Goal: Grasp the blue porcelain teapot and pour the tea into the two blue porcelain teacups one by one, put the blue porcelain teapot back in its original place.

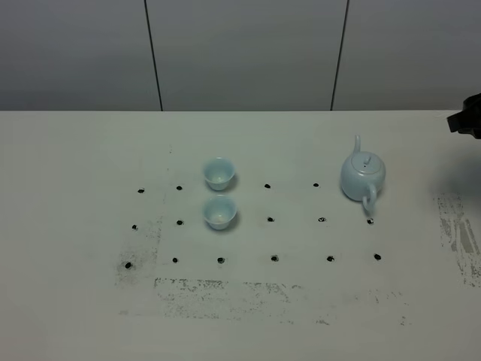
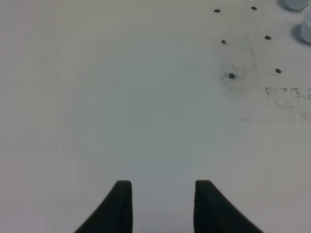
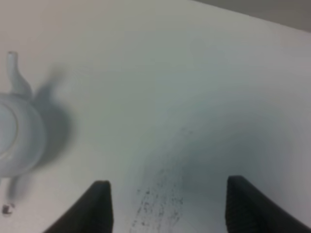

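- The right tool [image 3: 168,187] is hovering over the counter [image 1: 75,301], fingers spread wide and gripping nothing.
- The blue porcelain teapot [image 1: 363,177] is standing upright beside that tool, apart from it.
- The left tool [image 2: 163,187] is hanging parted and empty.
- The two blue porcelain teacups [image 1: 219,174] [image 1: 220,212] are sitting well ahead of it.

You face a white table [image 1: 75,316] marked with a grid of black dots [image 1: 270,219]. Grey scuff marks [image 1: 225,289] run along its near part and right edge. Behind it stands a grey panelled wall [image 1: 240,53] with two dark vertical seams [image 1: 152,53]. Lighting is even and soft.
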{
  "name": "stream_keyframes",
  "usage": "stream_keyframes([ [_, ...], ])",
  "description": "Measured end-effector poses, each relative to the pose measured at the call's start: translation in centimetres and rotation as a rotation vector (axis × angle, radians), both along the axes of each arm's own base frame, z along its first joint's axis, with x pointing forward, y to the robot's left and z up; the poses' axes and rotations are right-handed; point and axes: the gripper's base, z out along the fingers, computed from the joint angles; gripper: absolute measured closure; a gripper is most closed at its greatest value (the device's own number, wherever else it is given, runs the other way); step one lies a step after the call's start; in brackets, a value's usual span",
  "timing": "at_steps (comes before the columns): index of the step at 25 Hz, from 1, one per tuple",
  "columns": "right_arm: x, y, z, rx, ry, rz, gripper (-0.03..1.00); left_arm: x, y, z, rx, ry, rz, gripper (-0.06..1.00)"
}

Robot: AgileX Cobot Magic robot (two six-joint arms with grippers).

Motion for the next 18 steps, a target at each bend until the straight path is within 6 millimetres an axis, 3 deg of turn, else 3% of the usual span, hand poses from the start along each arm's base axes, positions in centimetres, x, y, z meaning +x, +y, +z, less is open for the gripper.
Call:
stream_keyframes([
  [18,-0.3,1.2,-0.2,0.093,0.048,-0.021,0.48,0.0,0.0,0.0,0.000,0.000,0.000,0.65],
])
